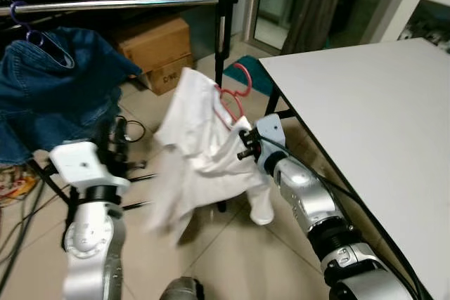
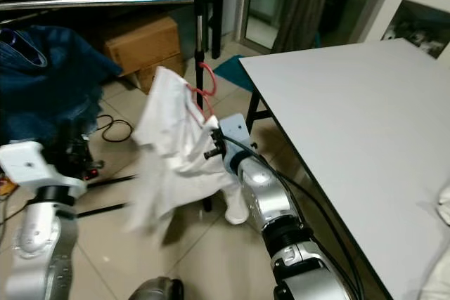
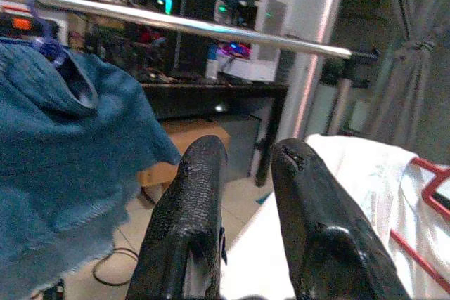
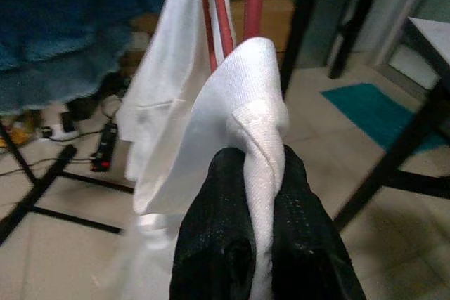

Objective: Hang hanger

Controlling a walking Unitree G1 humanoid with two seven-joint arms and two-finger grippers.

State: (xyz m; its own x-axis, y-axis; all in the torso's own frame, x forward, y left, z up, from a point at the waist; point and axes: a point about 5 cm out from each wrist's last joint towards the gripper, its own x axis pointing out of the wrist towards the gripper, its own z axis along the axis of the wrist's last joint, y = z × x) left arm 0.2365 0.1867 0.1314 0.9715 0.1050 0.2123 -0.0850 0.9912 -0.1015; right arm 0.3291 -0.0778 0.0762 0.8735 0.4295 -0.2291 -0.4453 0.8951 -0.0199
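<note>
Right wrist view shows the red plastic hanger (image 4: 235, 5) up close, with a white cotton shirt (image 4: 176, 131) draped on it. The right gripper (image 4: 261, 173) has its two black fingers pressed tight on a fold of that white cloth, just below the red bars — the hanger rises straight out of the pinched cloth. From the head views, the hanger with its shirt is held up in the air between the long shiny metal rail (image 1: 112, 5) and the big white flat table (image 1: 380, 124), lower than the rail and not touching it. The red hook (image 1: 242, 79) points up near the black upright pole (image 1: 221, 40) of the rack. A blue denim garment (image 1: 56, 82) hangs on the rail from a purple hanger hook (image 1: 24, 22), well to the left of the white shirt. The left gripper (image 3: 242, 166) holds nothing — its fingers stand a little apart, aimed toward the rail and the denim. A brown cardboard box (image 1: 158, 50) sits on the tiled floor (image 1: 232, 258) behind the rack, and black cables (image 1: 130, 128) lie on the floor near the rack's legs.
</note>
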